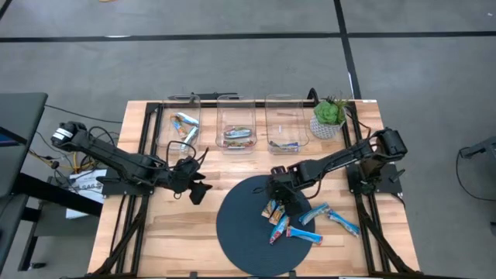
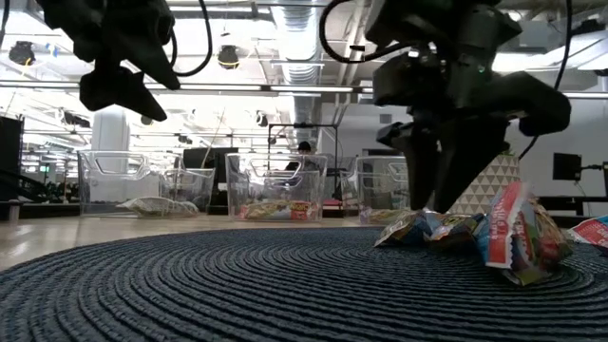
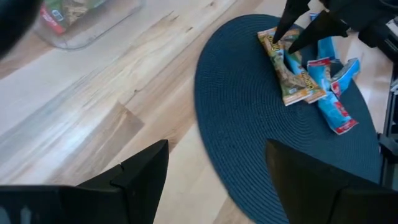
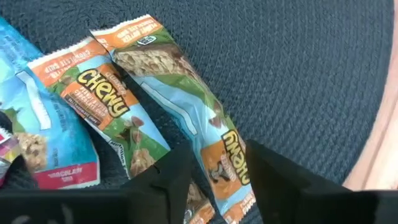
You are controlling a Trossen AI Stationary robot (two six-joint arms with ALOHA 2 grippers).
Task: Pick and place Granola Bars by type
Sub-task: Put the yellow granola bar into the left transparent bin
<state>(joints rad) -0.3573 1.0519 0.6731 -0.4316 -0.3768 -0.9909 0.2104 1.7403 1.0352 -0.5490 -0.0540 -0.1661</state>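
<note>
Several granola bars lie in a loose heap (image 1: 298,221) on a round dark mat (image 1: 240,240); some are blue (image 1: 341,221), others orange and green (image 1: 271,209). My right gripper (image 1: 283,198) is open and points down onto the heap. Its fingers stand on either side of one orange-green bar (image 4: 186,99), near that bar's end (image 4: 227,165). My left gripper (image 1: 195,188) is open and hangs above bare wood left of the mat, holding nothing. Three clear bins (image 1: 236,128) along the far edge hold more bars. My right gripper comes from above with its fingers (image 4: 168,183) across the end of the orange-green bar (image 4: 227,165), which lies flat on the mat. Whether the fingers touch the wrapper I cannot tell.
A potted plant (image 1: 329,116) stands at the far right corner beside the right bin (image 1: 287,128). The left bin (image 1: 182,128) sits far of my left gripper. Bare wood (image 1: 155,232) lies left of the mat. Cables run along the table's left side.
</note>
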